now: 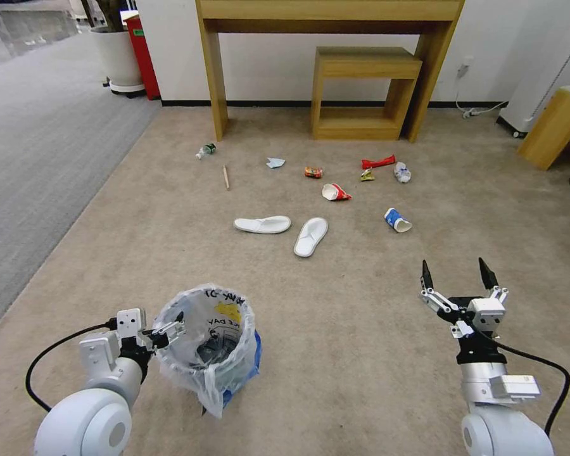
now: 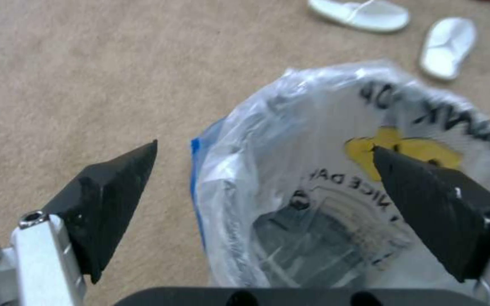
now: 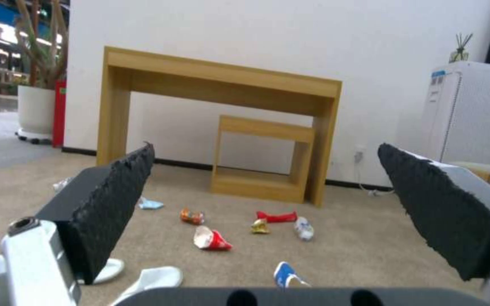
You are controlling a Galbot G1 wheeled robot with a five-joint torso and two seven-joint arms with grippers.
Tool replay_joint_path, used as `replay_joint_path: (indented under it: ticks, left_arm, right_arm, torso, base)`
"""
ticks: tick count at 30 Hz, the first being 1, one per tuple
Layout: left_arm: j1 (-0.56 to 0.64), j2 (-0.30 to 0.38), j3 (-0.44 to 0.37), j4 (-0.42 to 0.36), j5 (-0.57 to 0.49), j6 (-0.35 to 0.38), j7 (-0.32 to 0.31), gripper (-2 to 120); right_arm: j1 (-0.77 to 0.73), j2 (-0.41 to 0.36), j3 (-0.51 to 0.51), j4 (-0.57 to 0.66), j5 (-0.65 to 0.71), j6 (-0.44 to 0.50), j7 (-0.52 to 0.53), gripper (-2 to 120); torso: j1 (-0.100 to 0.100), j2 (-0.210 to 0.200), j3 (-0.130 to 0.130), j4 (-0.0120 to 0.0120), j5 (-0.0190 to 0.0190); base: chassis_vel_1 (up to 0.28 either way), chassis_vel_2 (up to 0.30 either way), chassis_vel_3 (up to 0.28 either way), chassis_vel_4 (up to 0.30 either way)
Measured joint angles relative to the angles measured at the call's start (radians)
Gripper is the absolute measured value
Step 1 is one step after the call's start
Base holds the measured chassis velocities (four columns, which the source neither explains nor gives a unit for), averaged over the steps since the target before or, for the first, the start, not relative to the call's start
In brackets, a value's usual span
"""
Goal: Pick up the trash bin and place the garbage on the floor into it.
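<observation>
Bin (image 1: 225, 354): blue, bag-lined, upright on the floor (image 1: 335, 329) at near left. Left gripper (image 2: 265, 155): jaws spread, straddling the bin's near rim, one finger outside the wall, one over the bag's mouth. Right gripper (image 1: 457, 273): raised at near right, jaws spread wide, holding nothing. Garbage: two slippers (image 1: 263, 224) mid-floor; cups, wrappers, can, bottle, stick scattered beyond, well apart from both grippers.

Lighting is even, bright, diffuse, from overhead; I cast almost no shadow on the floor (image 1: 335, 304). My head view bows straight lines toward its edges. My left wrist view is soft: the trash bin (image 2: 336, 178) liner shows white glare and blurred lettering. My right wrist view is soft throughout, and the far left background blows out.
</observation>
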Motion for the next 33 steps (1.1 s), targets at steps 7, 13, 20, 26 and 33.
replay_joint_path:
  ticks: [7,13,20,26,33]
  left_arm:
    - [-0.033,0.019,-0.005,0.088,-0.025,0.003,-0.001,100]
    - [-0.055,0.020,0.010,0.128,-0.135,0.009,-0.026,100]
    - [-0.070,0.028,0.012,0.151,-0.171,0.009,-0.042,100]
    - [-0.074,0.032,0.018,0.158,-0.181,0.010,-0.045,100]
    - [-0.084,0.033,0.020,0.181,-0.180,0.010,-0.050,94]
  right_arm:
    - [-0.005,-0.001,0.004,0.003,0.000,0.002,-0.002,100]
    - [-0.003,0.000,0.004,0.003,-0.003,0.002,-0.003,100]
    - [-0.001,0.001,0.000,-0.004,-0.007,0.004,-0.006,100]
    - [0.004,0.001,-0.003,-0.010,-0.010,0.005,-0.007,100]
    - [0.007,0.002,-0.008,-0.014,-0.017,0.005,-0.009,100]
  torso:
    - [0.000,0.000,0.000,0.0001,0.0001]
    - [0.000,0.000,0.000,0.0000,0.0001]
    - [0.000,0.000,0.000,0.0000,0.0001]
    - [0.000,0.000,0.000,0.0001,0.0001]
    - [0.000,0.000,0.000,0.0000,0.0001]
  base:
    - [0.000,0.000,0.000,0.000]
    - [0.000,0.000,0.000,0.000]
    - [0.000,0.000,0.000,0.000]
    - [0.000,0.000,0.000,0.000]
    - [0.000,0.000,0.000,0.000]
